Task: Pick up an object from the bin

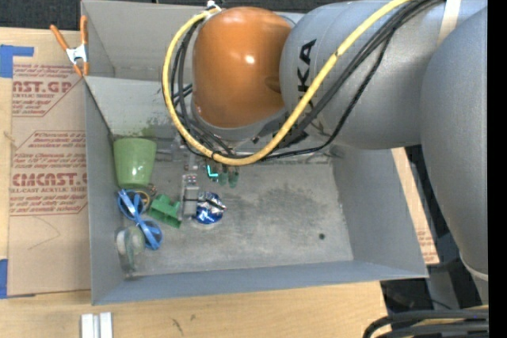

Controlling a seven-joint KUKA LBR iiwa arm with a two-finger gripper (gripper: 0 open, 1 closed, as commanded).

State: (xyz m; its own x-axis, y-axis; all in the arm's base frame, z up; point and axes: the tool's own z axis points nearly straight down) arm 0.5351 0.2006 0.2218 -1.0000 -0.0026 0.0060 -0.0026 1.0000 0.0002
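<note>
Grey metal bin [317, 210]: by its left wall, pale green cup [133, 161], blue ribbon loops [136, 210], small green block [166, 210]. Next, hand [191, 203] low, just beside crumpled blue-and-white wrapper [209, 210] mid-floor; whether spread or closed, not discernible.

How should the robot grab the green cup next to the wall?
Probably from straight above, pinching the green cup across its round sides near the middle. It sits close to the bin's left wall, so there is little room to come in sideways, and a blue looped thing lies just in front of it.
</note>
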